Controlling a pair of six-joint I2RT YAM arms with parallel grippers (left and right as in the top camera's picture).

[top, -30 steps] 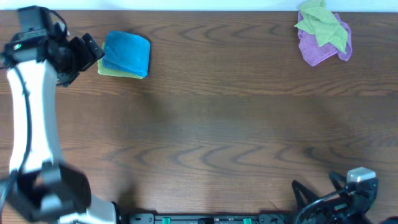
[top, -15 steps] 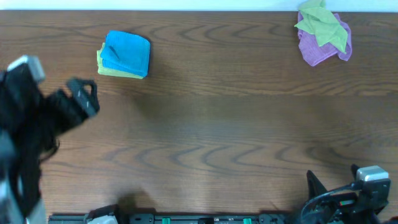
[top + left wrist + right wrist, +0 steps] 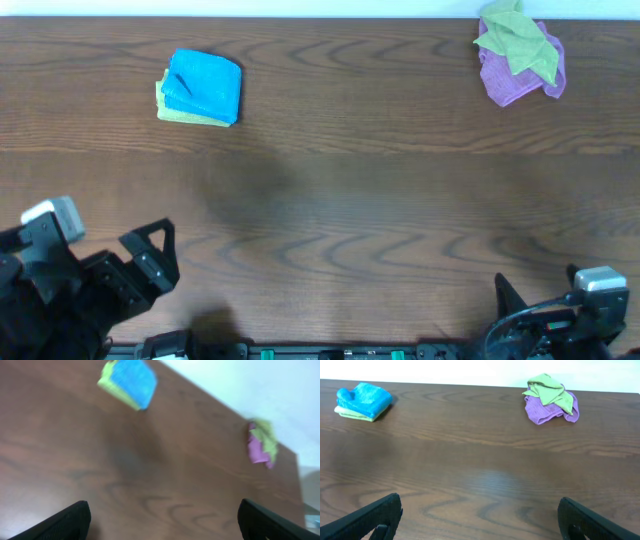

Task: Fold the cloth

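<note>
The sky-blue cloth (image 3: 205, 84) lies folded into a small square at the far left of the table, on top of a folded yellow-green cloth (image 3: 178, 114). It also shows in the left wrist view (image 3: 132, 381) and in the right wrist view (image 3: 365, 398). My left gripper (image 3: 150, 262) is open and empty at the front left edge, far from the cloth. My right gripper (image 3: 535, 300) is open and empty at the front right edge.
A light green cloth (image 3: 518, 42) lies crumpled on a purple cloth (image 3: 510, 82) at the far right corner; both show in the right wrist view (image 3: 551, 395). The brown wooden table (image 3: 340, 200) spans the view.
My left arm has pulled back from beside the blue cloth to the front left edge of the table. The folded cloth stays in place. The right gripper shifted slightly.
</note>
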